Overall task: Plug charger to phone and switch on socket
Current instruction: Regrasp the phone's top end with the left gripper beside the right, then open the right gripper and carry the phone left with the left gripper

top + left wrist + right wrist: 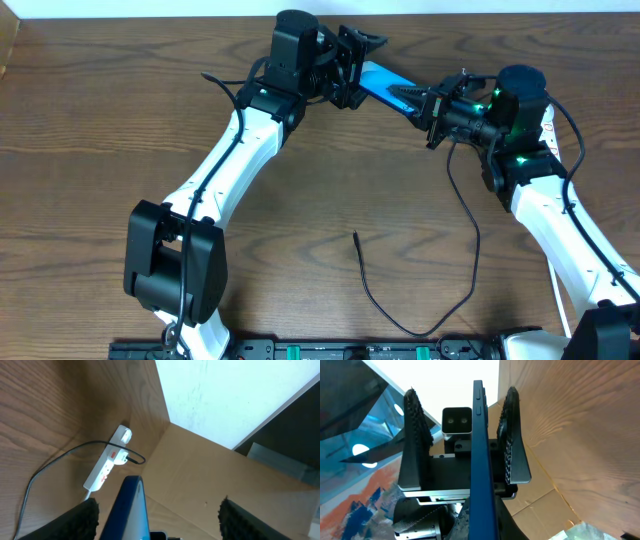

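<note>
Pinching shut on the slim, blue-screened smartphone at the overhead view's upper centre, the black right gripper holds it aloft while the black left gripper straddles it, jaws apart. Rigid, light and glass-slick, it likely needs flat-face grips, port end free.

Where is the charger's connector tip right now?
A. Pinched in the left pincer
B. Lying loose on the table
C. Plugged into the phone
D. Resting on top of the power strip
B: in the overhead view the charger tip lies free on the bare wooden table, well apart from the phone at the back.
</note>
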Available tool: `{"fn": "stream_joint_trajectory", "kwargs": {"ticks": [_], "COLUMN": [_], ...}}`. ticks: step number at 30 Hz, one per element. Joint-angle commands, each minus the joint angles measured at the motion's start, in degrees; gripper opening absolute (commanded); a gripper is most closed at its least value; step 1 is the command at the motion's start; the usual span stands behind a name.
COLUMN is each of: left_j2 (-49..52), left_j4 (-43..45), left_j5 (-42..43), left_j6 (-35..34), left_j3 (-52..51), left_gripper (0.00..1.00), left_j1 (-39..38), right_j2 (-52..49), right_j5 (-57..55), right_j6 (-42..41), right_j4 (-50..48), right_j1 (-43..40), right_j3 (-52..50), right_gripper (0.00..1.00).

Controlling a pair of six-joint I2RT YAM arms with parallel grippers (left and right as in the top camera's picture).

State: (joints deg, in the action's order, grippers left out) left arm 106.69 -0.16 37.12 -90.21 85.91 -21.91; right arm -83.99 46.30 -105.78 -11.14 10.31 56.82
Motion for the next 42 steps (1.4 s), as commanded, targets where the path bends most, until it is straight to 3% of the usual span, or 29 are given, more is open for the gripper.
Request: {"fn": "stream_joint_trajectory", "kwargs": {"ticks": [1,7,17,21,24,33,34,35,37,40,41,42], "left_j2": [-0.7,-0.7,-0.7,-0.7,-0.7,-0.7,-0.7,-0.7,-0.7,-0.7,-0.7,-0.7], "left_j4": [0.0,0.0,0.0,0.0,0.0,0.0,0.0,0.0,0.0,0.0,0.0,0.0], "left_j5": [-0.3,-0.3,-0.3,-0.3,-0.3,-0.3,-0.3,-0.3,-0.3,-0.3,-0.3,-0.3], "left_j6": [-0.1,-0.1,-0.1,-0.1,-0.1,-0.1,-0.1,-0.1,-0.1,0.0,0.0,0.2], "left_j3": [0.3,0.3,0.3,0.3,0.3,0.3,0.3,0.3,0.3,0.3,0.3,0.3], "left_gripper": [0.69,0.57,0.27,0.22,0.09,0.07,0.07,0.07,0.07,0.08,0.07,0.07], "left_j1": [0.0,0.0,0.0,0.0,0.0,0.0,0.0,0.0,0.0,0.1,0.2,0.4], "right_j2": [0.4,0.4,0.4,0.4,0.4,0.4,0.4,0.4,0.4,0.4,0.4,0.4], "right_j5": [0.5,-0.1,-0.1,-0.1,-0.1,-0.1,-0.1,-0.1,-0.2,-0.1,-0.1,0.4], "right_j6": [-1.4,-1.4,-2.4,-2.4,-2.4,-2.7,-2.6,-2.6,0.9,4.3,5.0,5.9], "right_j4": [-0.9,-1.0,-1.8,-1.8,-1.8,-1.8,-1.8,-1.9,-4.2,-8.0,-8.9,-9.9], "right_j1": [0.3,0.3,0.3,0.3,0.3,0.3,0.3,0.3,0.2,0.1,0.0,-0.3], "right_j3": [0.8,0.8,0.8,0.8,0.8,0.8,0.8,0.8,0.8,0.8,0.8,0.8], "right_gripper": [0.01,0.01,0.01,0.01,0.01,0.01,0.04,0.14,0.51,0.93,0.99,0.99]}}
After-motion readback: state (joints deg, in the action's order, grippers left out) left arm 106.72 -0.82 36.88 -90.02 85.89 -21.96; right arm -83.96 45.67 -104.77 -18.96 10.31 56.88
